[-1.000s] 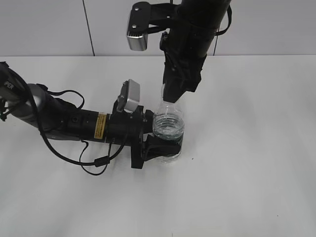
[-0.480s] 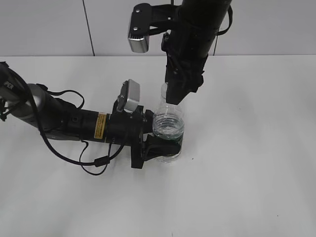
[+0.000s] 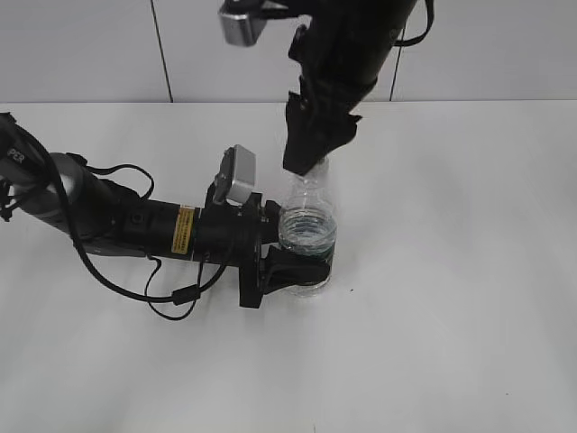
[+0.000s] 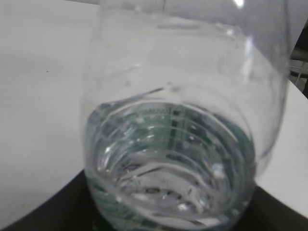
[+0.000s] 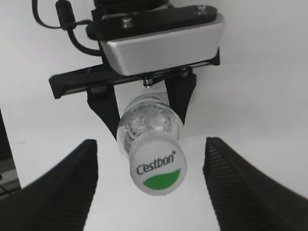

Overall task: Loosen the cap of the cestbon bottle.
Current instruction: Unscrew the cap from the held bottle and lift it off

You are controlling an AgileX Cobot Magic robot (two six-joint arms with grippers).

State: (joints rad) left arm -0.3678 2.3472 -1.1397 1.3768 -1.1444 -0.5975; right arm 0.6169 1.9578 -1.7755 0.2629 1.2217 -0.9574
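Note:
The cestbon bottle (image 3: 307, 236) stands upright on the white table, clear and ribbed with a green label band. My left gripper (image 3: 293, 271) is shut on its lower body; the bottle fills the left wrist view (image 4: 178, 144). The white cap (image 5: 157, 168), marked Cestbon with a green patch, sits on the neck. My right gripper (image 5: 151, 185) is open and hangs above the cap, its dark fingers (image 5: 57, 192) wide on either side and not touching it. In the exterior view the right gripper (image 3: 311, 144) hides the cap.
The white table (image 3: 451, 316) lies under both arms. A black cable (image 3: 171, 293) loops beside the left arm. A grey wall with a dark seam (image 3: 160, 50) stands behind.
My right gripper has risen off the bottle top and turned, and now sits higher above the cap. The left gripper and the bottle have not moved.

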